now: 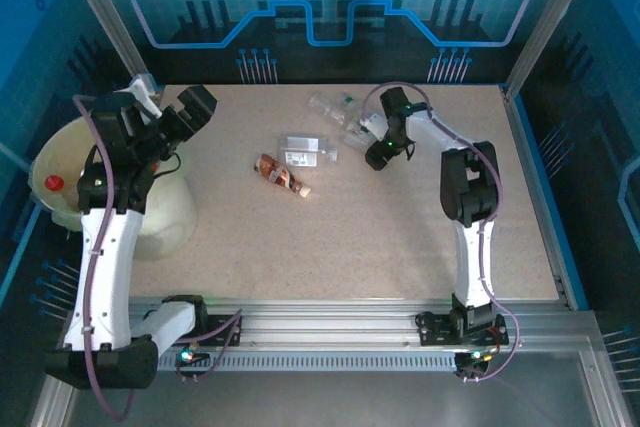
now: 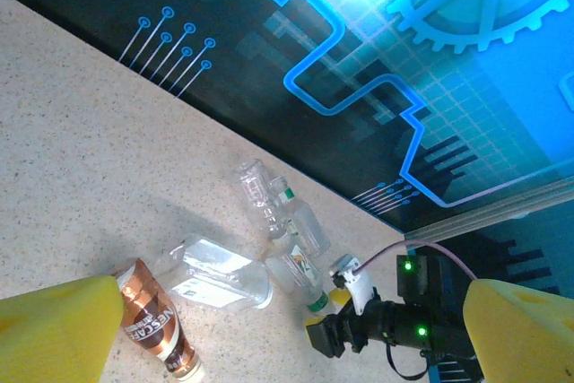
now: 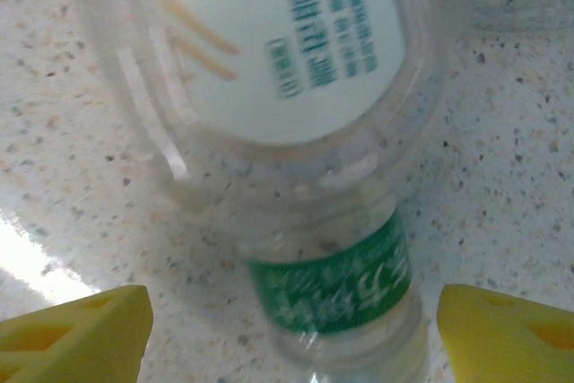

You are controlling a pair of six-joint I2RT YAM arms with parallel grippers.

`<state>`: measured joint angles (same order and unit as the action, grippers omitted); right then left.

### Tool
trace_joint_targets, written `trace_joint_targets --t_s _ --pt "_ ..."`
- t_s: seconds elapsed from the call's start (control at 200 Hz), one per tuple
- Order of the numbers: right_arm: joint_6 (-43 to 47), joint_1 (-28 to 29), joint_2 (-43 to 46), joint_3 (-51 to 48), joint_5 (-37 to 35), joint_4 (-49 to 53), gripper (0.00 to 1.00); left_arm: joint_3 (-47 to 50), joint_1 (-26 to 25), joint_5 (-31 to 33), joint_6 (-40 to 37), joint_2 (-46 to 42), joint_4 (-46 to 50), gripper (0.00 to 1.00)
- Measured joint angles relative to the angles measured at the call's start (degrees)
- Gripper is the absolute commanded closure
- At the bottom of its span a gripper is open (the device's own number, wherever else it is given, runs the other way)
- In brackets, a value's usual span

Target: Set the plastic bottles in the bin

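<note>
The right gripper (image 3: 291,329) is seen with its jaws parted, one yellow pad either side of a green-labelled bottle (image 3: 332,289), a gap left at each side, so nothing is grasped yet. The bottle lies flat on the table (image 3: 54,132), its long axis running straight away from the wrist, square to the line between the pads (a squeeze would take it across its width). Whether the white-labelled body (image 3: 269,42) beyond is the same bottle or a neighbour cannot be told. Five bottles are counted on the table from the left wrist: three clear ones (image 2: 254,187) clustered by the right gripper, a flat clear one (image 2: 215,274) and a brown one (image 2: 157,320). The left gripper (image 2: 296,311) is spread wide and empty near the one bin (image 1: 165,212), well apart from them; the right arm is judged nearer.
</note>
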<state>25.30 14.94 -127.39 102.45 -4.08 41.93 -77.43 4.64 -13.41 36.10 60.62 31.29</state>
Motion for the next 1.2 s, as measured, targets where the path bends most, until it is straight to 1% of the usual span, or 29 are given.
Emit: trace_joint_targets --t_s 0.105,0.19,0.405,0.525,0.605,0.705,0.77,0.895,1.01,1.2 --pt "1.5 0.0 -2.5 2.7 -0.2 1.8 0.23 0.0 0.0 0.0 0.0 0.1 0.3 0.01" --pt "2.4 0.0 -4.0 3.9 -0.2 2.9 0.29 0.0 0.0 -0.2 0.0 0.1 0.8 0.01" --pt "3.1 0.0 -4.3 4.2 0.0 3.9 0.42 0.0 -0.1 -1.5 0.1 0.6 1.5 0.01" --pt "2.5 0.1 -3.7 2.8 0.5 3.4 0.52 0.0 -0.9 -1.5 1.1 1.0 1.4 0.01" --pt "2.1 0.1 -1.7 -0.1 0.1 3.0 0.56 0.0 -2.1 -1.5 1.5 1.2 1.2 0.01" --pt "0.2 0.1 2.3 -4.9 0.1 2.6 0.61 0.2 -4.7 -1.3 1.4 1.3 0.2 0.01" --pt "-2.4 0.1 6.0 -8.5 0.3 1.7 0.63 0.0 -7.1 -0.6 1.2 1.9 0.1 0.01" --pt "-8.2 0.9 16.7 -18.5 1.8 -2.3 0.64 -0.1 -11.3 0.9 1.0 4.1 0.1 0.01" --pt "-13.1 3.7 26.4 -25.6 3.6 -4.8 0.65 -0.3 -14.4 1.1 0.7 7.3 0.1 0.01" --pt "-20.5 8.7 37.7 -34.4 6.3 -9.0 0.66 -0.8 -21.6 0.6 -1.6 12.9 -0.1 0.01"
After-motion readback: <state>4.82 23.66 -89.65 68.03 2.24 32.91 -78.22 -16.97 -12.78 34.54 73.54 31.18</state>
